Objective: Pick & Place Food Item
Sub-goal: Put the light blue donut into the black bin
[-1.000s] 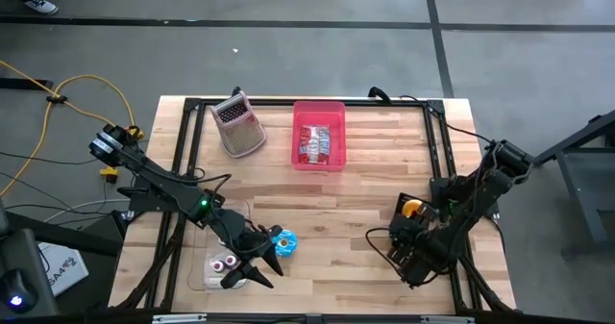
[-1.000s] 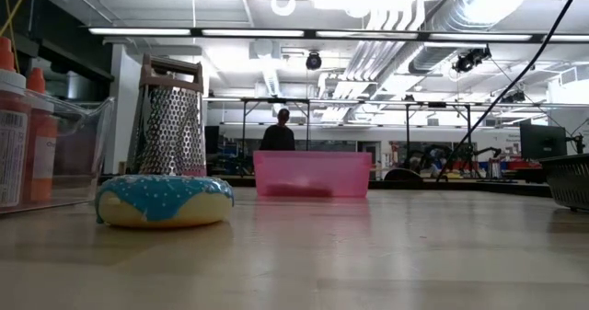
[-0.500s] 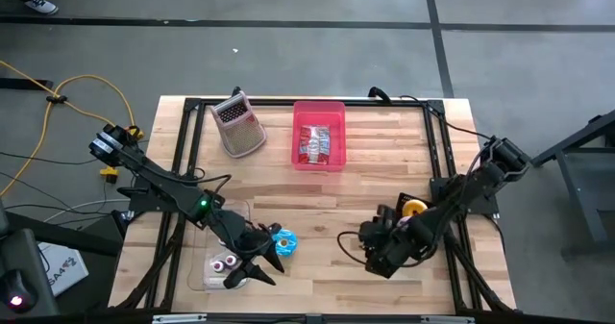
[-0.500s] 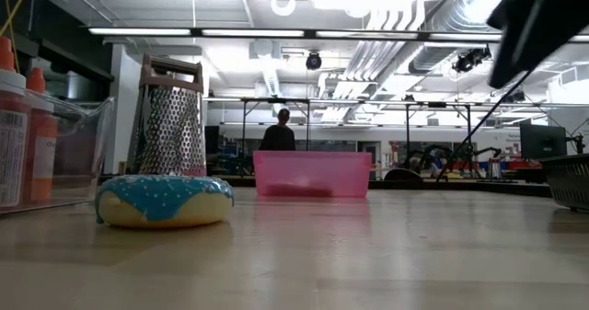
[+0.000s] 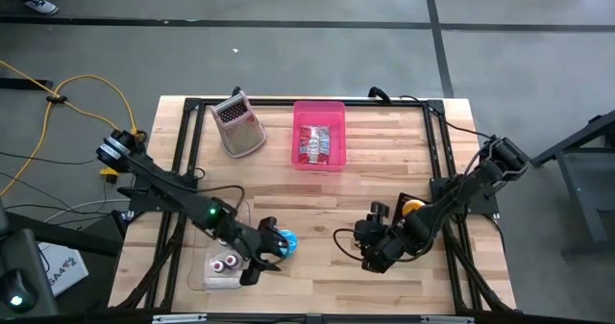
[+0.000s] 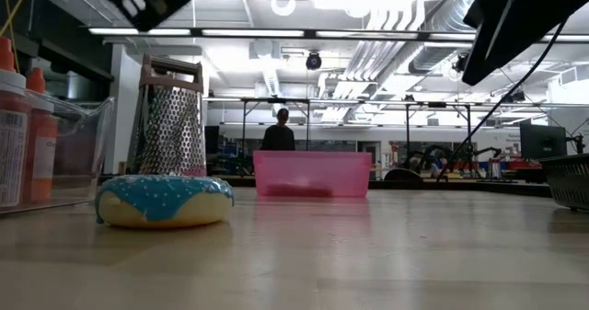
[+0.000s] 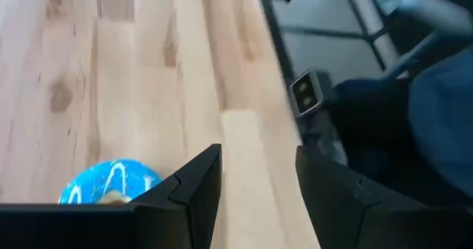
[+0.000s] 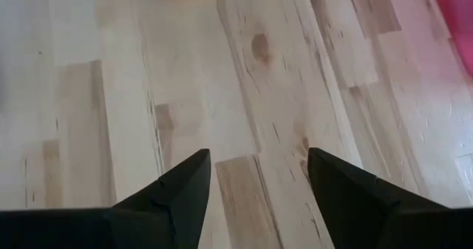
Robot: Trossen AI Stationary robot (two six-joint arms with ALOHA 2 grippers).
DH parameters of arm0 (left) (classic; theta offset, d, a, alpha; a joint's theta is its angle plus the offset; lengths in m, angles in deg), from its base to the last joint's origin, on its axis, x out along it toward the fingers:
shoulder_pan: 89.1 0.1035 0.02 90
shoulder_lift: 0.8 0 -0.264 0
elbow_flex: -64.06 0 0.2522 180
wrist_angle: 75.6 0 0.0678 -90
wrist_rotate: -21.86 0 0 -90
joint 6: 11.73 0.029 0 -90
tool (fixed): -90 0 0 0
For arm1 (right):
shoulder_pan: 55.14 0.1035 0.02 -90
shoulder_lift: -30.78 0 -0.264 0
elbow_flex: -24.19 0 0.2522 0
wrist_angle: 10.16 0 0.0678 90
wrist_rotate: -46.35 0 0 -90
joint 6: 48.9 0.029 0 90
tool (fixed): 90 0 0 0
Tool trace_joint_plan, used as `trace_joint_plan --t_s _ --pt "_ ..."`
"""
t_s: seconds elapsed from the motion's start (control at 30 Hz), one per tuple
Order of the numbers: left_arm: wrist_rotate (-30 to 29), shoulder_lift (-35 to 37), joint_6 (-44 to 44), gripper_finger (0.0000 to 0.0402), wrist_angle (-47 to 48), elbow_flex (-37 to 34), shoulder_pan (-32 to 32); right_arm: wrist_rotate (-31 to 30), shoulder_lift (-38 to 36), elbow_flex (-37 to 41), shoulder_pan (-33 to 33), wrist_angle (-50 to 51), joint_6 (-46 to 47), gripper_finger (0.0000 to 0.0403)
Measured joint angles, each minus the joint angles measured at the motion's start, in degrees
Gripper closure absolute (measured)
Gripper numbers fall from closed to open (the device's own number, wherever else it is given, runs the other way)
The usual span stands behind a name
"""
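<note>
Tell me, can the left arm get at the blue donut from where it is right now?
Probably yes. The left gripper hangs open right beside the blue donut, which lies alone on bare wooden table, with nothing between them.

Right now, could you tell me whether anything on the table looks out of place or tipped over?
The metal grater looks odd: in the high view it seems to lie on its side, askew, at the table's far edge beside the pink bin, though the low view shows it upright. The blue donut sits flat on the wood. Nothing looks spilled.
</note>
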Motion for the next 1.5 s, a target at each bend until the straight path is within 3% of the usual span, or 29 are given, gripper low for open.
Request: trace_joint_plan --t_s 0.27,0.6,1.0,1.5 --pt "-2.97 -4.47 0.09 0.0232 1.23 0.0 0.01 0.0 0.0 0.0 0.02 -0.13 -0.02 0.0188" --pt "-5.59 -5.11 -5.36 0.0232 11.23 2.8 0.6 -0.12 0.0 0.02 0.02 -0.16 0.0 0.0188" --pt "-7.14 -12.83 -5.31 0.0232 11.51 2.91 0.6 -0.24 0.0 0.02 0.02 -0.16 -0.01 0.0188" --pt "-9.13 -16.85 -2.04 0.0232 12.35 3.19 0.69 -0.46 0.0 0.02 0.02 -0.43 0.15 0.0188"
